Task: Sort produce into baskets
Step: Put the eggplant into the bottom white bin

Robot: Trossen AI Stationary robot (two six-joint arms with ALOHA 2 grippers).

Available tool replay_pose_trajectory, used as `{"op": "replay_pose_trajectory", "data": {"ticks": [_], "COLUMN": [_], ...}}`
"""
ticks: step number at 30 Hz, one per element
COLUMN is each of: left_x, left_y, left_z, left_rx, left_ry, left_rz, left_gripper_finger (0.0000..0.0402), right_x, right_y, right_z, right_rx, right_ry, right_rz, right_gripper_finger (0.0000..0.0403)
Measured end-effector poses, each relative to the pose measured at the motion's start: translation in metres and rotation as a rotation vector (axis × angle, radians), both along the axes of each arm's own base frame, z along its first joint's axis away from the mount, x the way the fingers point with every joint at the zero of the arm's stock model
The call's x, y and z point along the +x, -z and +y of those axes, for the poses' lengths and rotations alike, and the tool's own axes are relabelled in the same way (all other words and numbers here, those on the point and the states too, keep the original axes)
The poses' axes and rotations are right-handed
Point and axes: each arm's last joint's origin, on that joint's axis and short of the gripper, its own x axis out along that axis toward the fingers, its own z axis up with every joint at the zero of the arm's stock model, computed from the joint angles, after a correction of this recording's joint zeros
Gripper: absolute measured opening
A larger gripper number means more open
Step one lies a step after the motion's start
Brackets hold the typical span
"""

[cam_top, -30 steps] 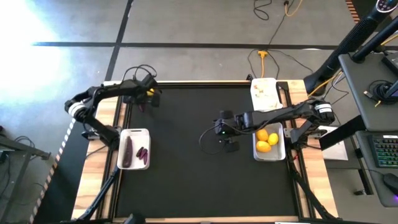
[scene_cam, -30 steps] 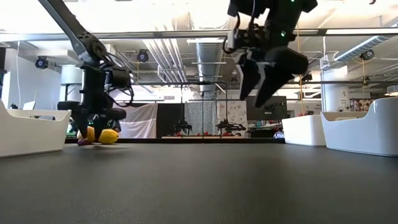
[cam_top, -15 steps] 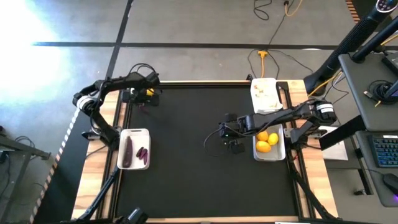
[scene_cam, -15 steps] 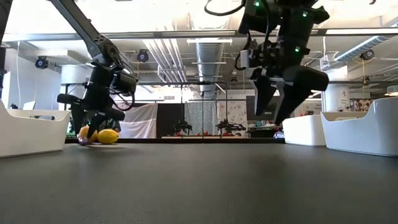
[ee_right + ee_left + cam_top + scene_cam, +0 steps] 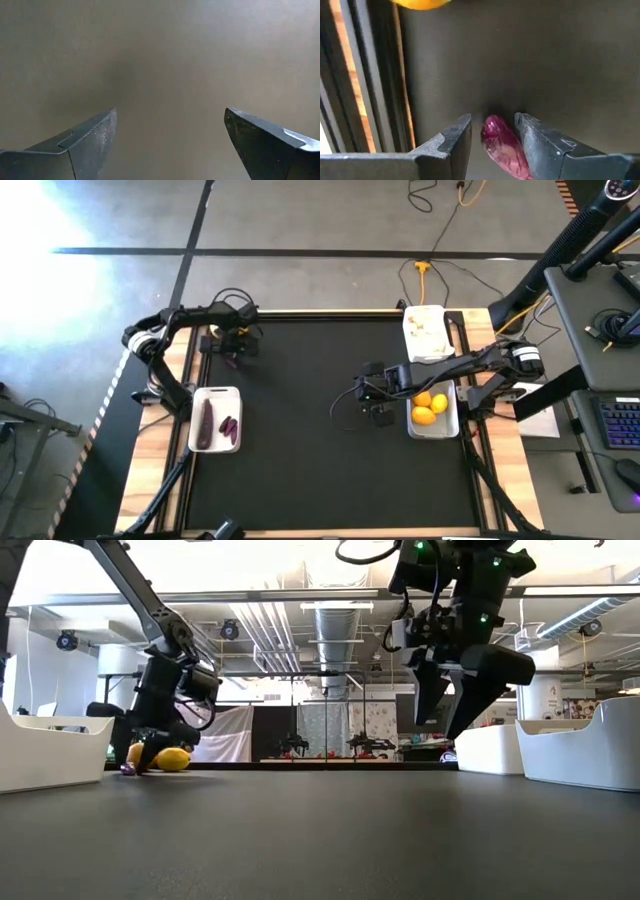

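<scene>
Over the table: left gripper (image 5: 232, 352) sits at the far left corner of the black mat; right gripper (image 5: 362, 402) hovers beside the lemon basket (image 5: 449, 425); garlic basket (image 5: 410, 340) behind it; purple pieces in the left basket (image 5: 195, 398).
Table level: left gripper (image 5: 140, 762) low over a purple piece (image 5: 128, 769), a lemon (image 5: 174, 759) just behind; right gripper (image 5: 450, 705) raised, fingers spread.
Left wrist: fingers (image 5: 452, 145) flank the purple piece (image 5: 501, 146), narrow gaps showing, not clamped.
Right wrist: fingers (image 5: 85, 142) wide apart over bare mat, holding nothing.
</scene>
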Motion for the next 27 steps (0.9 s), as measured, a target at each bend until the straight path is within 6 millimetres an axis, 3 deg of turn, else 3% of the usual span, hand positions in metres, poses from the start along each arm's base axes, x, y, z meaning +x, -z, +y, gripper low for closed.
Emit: {"op": "replay_pose_trajectory", "data": {"ticks": [8, 19, 23, 27], "left_x": [0.027, 0.038, 0.034, 0.036], "left_y": [-0.003, -0.011, -0.002, 0.004], "left_z": [-0.015, -0.039, -0.043, -0.047], "left_rx": [0.047, 0.038, 0.022, 0.043], "left_ry": [0.105, 0.164, 0.128, 0.132], "left_rz": [-0.077, -0.096, -0.113, -0.146], "left_gripper_finger": [0.0154, 0.022, 0.0208, 0.0166], "right_x": [0.0, -0.001, -0.001, -0.001], "right_y": [0.0, 0.0, 0.0, 0.0], "right_z": [0.0, 0.0, 0.0, 0.0], "right_rx": [0.001, 0.001, 0.002, 0.004], "right_ry": [0.003, 0.003, 0.007, 0.009], "right_rz": [0.001, 0.008, 0.007, 0.007], "right_gripper_finger": [0.0364, 0.0364, 0.0364, 0.0364]}}
